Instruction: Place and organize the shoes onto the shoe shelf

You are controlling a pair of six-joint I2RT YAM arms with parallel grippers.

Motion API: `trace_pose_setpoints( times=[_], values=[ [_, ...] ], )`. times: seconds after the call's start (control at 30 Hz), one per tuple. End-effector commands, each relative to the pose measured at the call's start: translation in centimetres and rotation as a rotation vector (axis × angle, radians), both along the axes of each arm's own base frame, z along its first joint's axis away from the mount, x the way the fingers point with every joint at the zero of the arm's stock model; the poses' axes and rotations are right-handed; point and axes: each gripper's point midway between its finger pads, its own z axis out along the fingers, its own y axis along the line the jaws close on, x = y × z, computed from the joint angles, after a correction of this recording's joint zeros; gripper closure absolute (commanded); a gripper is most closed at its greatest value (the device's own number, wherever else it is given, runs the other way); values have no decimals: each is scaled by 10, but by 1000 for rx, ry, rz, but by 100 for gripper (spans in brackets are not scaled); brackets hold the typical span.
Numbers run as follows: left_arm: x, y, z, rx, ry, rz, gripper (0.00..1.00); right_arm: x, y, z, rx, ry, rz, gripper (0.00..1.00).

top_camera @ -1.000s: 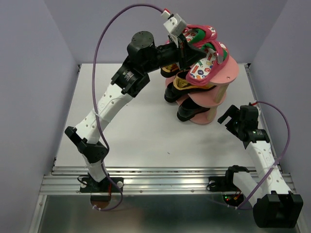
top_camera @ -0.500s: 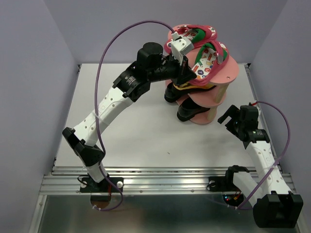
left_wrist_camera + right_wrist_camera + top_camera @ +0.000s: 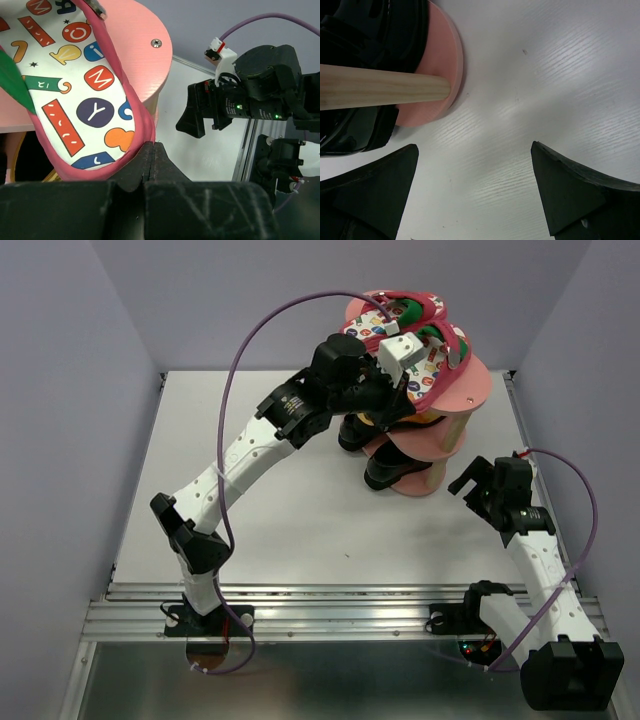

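Uppermost, pink-rimmed letter-printed flip-flop (image 3: 85, 100) on smooth oval salmon board (image 3: 143, 67)

White table (image 3: 300, 510), lavender walls (image 3: 60, 390), aluminium rail (image 3: 340, 615)

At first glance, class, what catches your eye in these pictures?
A salmon-pink shoe shelf at the table's far side, with two pink flip-flops on its top board. The left arm's fingers are shut against one flip-flop's rim; the right arm's fingers hang open beside the shelf's base.

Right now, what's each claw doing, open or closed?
Left gripper: shut, tips against the flip-flop heel.
Right gripper: open, holding nothing.
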Motion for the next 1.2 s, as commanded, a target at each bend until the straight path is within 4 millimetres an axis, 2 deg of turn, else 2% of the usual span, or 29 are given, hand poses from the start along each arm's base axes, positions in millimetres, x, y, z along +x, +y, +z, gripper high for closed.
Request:
trace_pose_setpoints(
  times=[0.0,0.1,0.23,0.4,0.63,0.8,1.17],
  values=[
    [19,5,5,22,-65,61,100,8,-1,15,-14,-61,9,0],
    [28,3,-2,37,-64,94,100,8,-1,14,-12,-60,8,0],
    [34,3,-1,32,-68,122,100,8,-1,14,-12,-60,8,0],
    [26,6,5,22,-73,96,100,8,-1,12,-14,-55,8,0],
    [21,2,-7,29,-41,65,100,9,-1,8,-12,-46,8,0],
    [24,-1,-3,20,-45,66,100,9,-1,8,-13,-47,12,0],
    [40,11,4,28,-76,181,100,9,-1,8,-12,-46,11,0]
  ],
)
